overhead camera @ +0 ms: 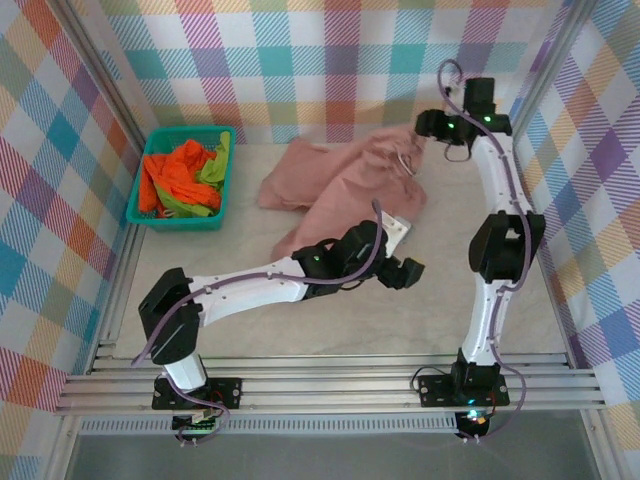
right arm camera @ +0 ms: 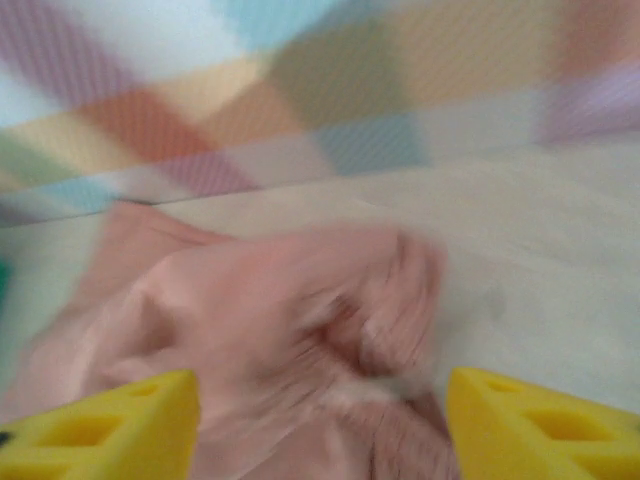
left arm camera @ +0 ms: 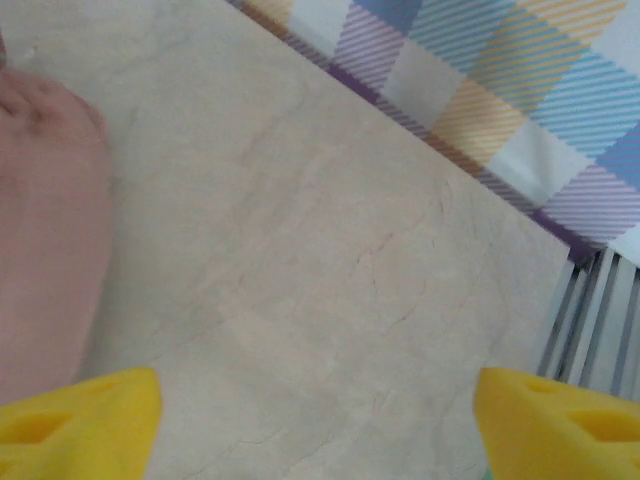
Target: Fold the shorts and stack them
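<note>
Toward the far middle of the table [overhead camera: 220, 250], the rumpled pink shorts [overhead camera: 340, 185] are being hovered over by the right gripper [right arm camera: 325, 410], it and the left gripper [left arm camera: 318, 400] both being held apart, empty, so smoothing is being advised before folding.

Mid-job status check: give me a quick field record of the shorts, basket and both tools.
pink shorts: crumpled on the table, unfolded
orange shorts: in the teal basket
green shorts: in the basket, beside the orange
left tool: open, over bare table by the pink shorts' near edge
right tool: open, above the pink shorts' far right corner
stack: not started
</note>
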{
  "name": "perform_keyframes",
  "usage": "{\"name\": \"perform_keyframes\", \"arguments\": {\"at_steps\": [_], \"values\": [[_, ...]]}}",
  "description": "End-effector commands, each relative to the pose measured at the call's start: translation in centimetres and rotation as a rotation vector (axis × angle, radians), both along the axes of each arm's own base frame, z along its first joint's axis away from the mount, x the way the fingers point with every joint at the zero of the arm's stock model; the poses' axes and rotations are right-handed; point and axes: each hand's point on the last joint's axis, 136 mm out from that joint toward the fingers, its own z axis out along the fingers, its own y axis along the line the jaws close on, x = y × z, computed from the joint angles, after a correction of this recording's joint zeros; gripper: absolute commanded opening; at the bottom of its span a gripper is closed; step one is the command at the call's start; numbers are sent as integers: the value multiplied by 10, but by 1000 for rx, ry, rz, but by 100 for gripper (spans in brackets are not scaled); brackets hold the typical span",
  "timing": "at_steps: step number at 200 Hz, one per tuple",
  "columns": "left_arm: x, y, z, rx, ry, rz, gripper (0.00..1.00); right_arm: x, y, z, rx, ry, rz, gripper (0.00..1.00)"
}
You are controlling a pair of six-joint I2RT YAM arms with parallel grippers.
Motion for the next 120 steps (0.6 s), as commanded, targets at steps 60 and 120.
{"name": "perform_keyframes", "arguments": {"at_steps": [60,120], "values": [[36,157,55,-141,126,374,100,-103,9,2,155,42,-77,84],[-11,81,-64,-3,367,241,91,-165,10,-35,208,118,-115,86]]}}
